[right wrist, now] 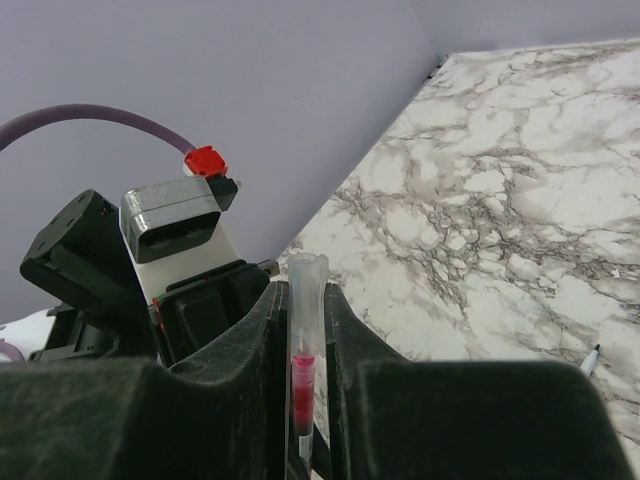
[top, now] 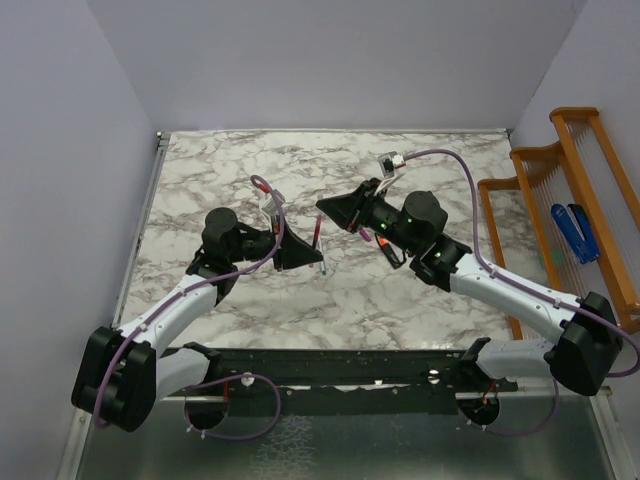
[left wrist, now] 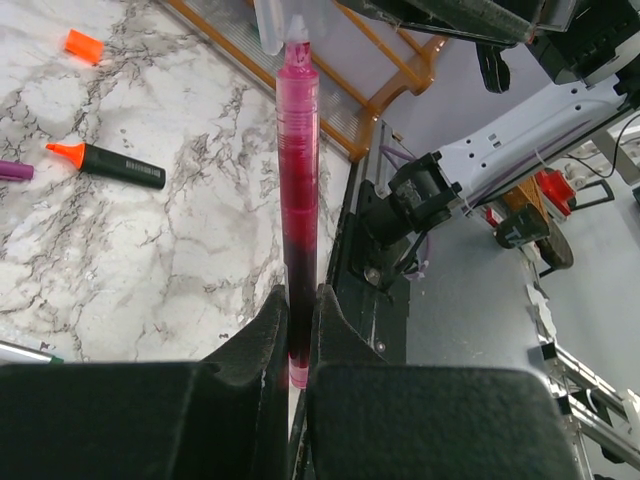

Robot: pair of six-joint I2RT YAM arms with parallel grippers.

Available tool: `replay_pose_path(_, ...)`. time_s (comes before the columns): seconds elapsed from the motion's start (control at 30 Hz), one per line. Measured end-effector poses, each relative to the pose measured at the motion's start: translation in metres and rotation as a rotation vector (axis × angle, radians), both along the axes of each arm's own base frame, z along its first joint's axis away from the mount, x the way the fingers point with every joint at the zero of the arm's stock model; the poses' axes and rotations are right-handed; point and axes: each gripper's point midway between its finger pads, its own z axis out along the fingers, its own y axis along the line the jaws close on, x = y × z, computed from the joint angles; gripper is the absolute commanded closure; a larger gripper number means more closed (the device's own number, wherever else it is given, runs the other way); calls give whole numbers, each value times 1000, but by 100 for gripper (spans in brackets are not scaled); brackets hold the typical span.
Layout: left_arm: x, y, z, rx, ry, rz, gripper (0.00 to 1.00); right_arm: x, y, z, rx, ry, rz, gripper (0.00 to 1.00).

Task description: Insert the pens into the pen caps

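My left gripper [left wrist: 297,295] is shut on the lower end of the slim red-pink pen [left wrist: 298,180], which points away from it, and it hangs above mid-table in the top view [top: 308,254]. My right gripper [right wrist: 303,288] is shut on a clear translucent cap [right wrist: 306,290] with pink showing inside its lower part. That cap [left wrist: 268,25] sits just beside the pen's white tip. The black marker with orange end [left wrist: 110,164], the orange cap [left wrist: 84,45] and the magenta-purple cap [left wrist: 14,170] lie on the marble. The silver-grey pen [left wrist: 20,352] lies near the left gripper.
An orange wooden rack [top: 560,190] stands off the table's right edge with blue items [top: 572,232] on it. The right arm [top: 500,285] crosses the right half of the table. The black base rail [top: 330,375] runs along the near edge.
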Motion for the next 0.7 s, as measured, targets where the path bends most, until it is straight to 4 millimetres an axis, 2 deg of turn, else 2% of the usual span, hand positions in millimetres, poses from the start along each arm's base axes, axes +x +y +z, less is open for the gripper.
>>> replay_pose_path(0.4,3,4,4,-1,-2,1,100,-6,1,-1,8,-4,1,99)
replay_pose_path(0.7,22,10,16,-6,-34,44,100,-12,3,7,25,-21,-17,98)
